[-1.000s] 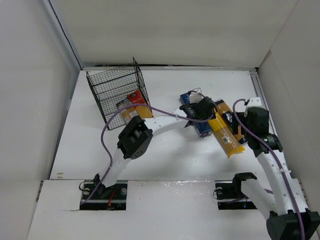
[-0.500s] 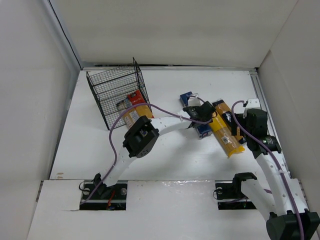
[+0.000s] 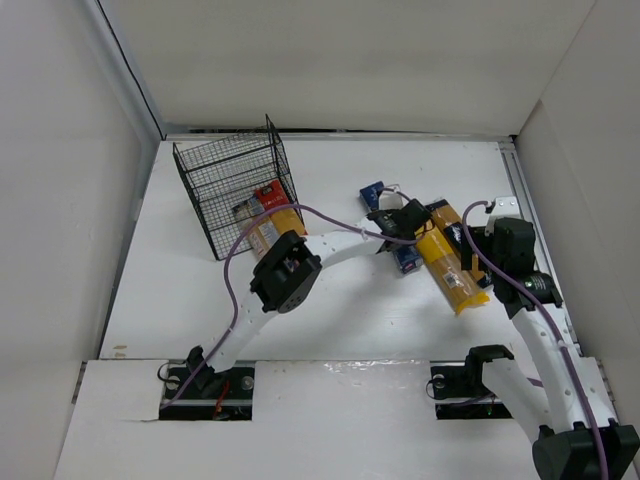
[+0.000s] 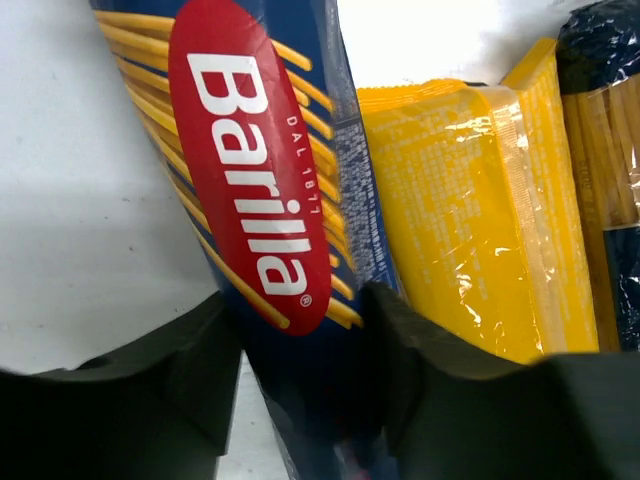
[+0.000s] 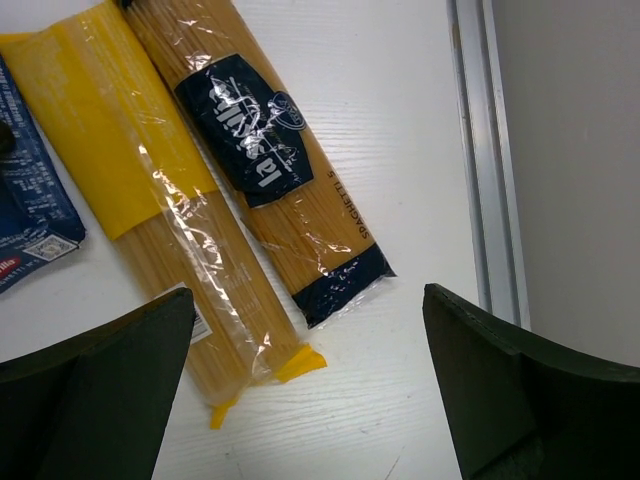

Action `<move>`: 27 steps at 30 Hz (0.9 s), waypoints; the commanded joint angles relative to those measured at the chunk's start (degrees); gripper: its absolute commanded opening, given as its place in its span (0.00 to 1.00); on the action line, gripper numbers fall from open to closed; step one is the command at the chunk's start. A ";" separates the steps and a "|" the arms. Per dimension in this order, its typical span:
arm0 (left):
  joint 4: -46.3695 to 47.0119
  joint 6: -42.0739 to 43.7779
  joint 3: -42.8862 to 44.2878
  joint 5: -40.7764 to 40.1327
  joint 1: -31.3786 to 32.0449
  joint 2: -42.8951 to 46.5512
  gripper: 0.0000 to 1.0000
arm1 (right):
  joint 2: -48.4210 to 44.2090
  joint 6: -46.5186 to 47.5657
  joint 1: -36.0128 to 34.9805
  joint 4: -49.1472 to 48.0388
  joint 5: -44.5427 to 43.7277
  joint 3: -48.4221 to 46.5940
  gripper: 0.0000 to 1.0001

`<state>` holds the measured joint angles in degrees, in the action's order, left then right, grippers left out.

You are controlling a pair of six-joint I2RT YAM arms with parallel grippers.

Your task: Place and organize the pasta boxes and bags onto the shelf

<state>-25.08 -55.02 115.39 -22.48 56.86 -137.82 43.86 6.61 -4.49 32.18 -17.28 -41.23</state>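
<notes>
— What do we have nearest us?

— The right end effector [image 5: 300, 400], spread wide and holding nothing. It hangs over the yellow bag [image 5: 150, 200] and the black-labelled bag [image 5: 255, 150], which lie flat side by side on the bench [image 5: 400, 80], touching along their length. We take it as waiting its turn above that pair.

— And further in?

— The left end effector [image 4: 300, 370] is down over the dark blue box [image 4: 250, 150], one finger on each long side. It has narrowed to the box's width, and both fingers look pressed against the cardboard, so we judge it clamped on. Gripping across the narrow width makes sense to us, since a long pack offers no other hold. The box lies on the bench right beside the yellow bag.

— Where does it need to go?

— To the shelf [image 3: 225, 175], which stands well apart at the far left corner with its open side facing the arms. A red-and-yellow bag [image 3: 270, 194] and a longer pack [image 3: 268, 226] sit at its opening. The other three packs remain out on the bench.
</notes>
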 commanded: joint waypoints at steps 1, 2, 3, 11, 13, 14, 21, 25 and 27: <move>-1.20 0.36 -0.78 2.35 -0.44 -1.58 0.40 | -1.22 -0.37 0.27 -3.18 0.58 -0.08 1.00; -0.68 1.84 -1.39 2.35 -0.44 -0.36 0.34 | -1.23 -0.37 0.27 -3.18 0.58 -0.08 1.00; -0.06 3.33 -2.10 2.35 -0.44 0.52 0.28 | -1.23 -0.37 0.27 -3.18 0.58 -0.08 1.00; 0.03 11.60 -12.54 -8.50 2.37 16.86 0.00 | -2.28 -0.37 -0.25 -3.18 0.58 -0.08 1.00; 1.43 12.31 -15.36 -12.39 3.95 23.60 0.00 | -2.89 -0.37 -0.78 -3.18 0.58 -0.08 1.00; 1.44 12.83 -18.51 -13.98 5.35 25.91 0.00 | -2.90 -0.37 -0.78 -3.70 0.58 -0.08 1.00; 4.34 7.76 -37.65 -21.90 10.80 45.60 0.00 | -4.13 0.16 -2.36 -4.42 1.19 0.45 1.00; 4.95 0.46 -48.82 -27.25 14.85 56.24 0.00 | -4.13 0.68 -4.12 -4.94 1.19 0.45 1.00; 3.13 -5.23 -52.53 -27.27 16.17 61.76 0.00 | -4.13 1.29 -4.64 -5.46 1.19 0.45 1.00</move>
<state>-24.38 -51.59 66.48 -40.97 71.99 -82.94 40.18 6.83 -7.99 30.65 -16.40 -41.04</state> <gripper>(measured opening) 0.240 0.999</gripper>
